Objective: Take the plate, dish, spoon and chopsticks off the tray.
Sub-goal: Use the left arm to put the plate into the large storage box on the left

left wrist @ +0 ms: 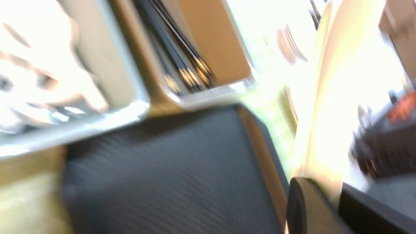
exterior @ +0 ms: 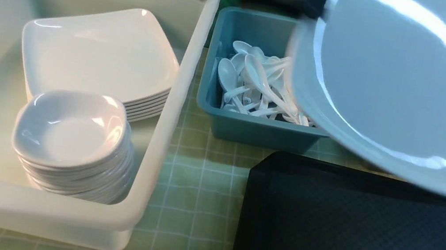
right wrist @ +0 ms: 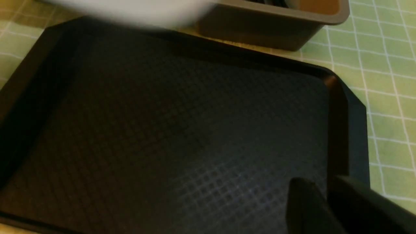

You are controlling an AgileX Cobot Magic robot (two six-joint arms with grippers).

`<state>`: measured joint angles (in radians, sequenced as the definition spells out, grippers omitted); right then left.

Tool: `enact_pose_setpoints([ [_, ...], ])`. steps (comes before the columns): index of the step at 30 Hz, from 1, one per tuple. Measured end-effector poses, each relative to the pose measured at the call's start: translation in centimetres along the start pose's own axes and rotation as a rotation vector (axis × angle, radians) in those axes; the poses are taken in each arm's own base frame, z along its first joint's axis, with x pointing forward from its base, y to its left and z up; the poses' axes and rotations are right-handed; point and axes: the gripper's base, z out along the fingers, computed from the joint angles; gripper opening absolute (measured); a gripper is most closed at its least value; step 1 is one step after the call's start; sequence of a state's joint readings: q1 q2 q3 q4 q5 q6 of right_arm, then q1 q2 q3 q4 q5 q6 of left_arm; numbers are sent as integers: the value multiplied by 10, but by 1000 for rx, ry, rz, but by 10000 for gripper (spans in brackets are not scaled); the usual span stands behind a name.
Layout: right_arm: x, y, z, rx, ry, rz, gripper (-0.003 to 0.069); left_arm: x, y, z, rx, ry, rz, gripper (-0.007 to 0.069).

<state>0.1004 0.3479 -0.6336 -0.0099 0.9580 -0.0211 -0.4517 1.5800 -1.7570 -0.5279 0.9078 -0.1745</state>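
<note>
The large white plate point(exterior: 400, 81) hangs tilted and blurred in the air above the far edge of the black tray point(exterior: 357, 240). In the left wrist view my left gripper point(left wrist: 321, 185) is shut on the plate point(left wrist: 341, 81), its rim between the two fingers. The tray point(right wrist: 178, 130) is bare. My right gripper point(right wrist: 320, 182) hovers above the tray, part open. Spoons point(exterior: 256, 85) lie in the teal tub. Black chopsticks point(left wrist: 188, 61) lie in the brown tub. Stacked dishes point(exterior: 70, 127) sit in the white tub.
A big white tub point(exterior: 168, 134) on the left holds a stack of plates point(exterior: 100, 52) beside the dishes. The teal tub point(exterior: 249, 129) stands behind the tray, the brown tub point(right wrist: 276, 22) beside it. A green checked cloth point(exterior: 194, 192) covers the table.
</note>
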Motion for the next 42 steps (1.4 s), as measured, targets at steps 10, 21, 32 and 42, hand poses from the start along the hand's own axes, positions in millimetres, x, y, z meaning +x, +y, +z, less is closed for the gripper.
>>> enact_pose_setpoints([
  [10, -2, 0, 0, 0, -21, 0, 124, -53, 121, -96, -244, -237, -215, 16],
  [21, -2, 0, 0, 0, -24, 0, 141, -34, 233, -148, -469, -385, -498, 16],
  [32, -7, 0, 1, 1, -86, 1, 163, 7, 306, -97, -494, -336, -632, 16],
  [42, -16, 0, 0, 3, -189, 2, 177, 23, 357, -58, -469, -228, -696, 11],
])
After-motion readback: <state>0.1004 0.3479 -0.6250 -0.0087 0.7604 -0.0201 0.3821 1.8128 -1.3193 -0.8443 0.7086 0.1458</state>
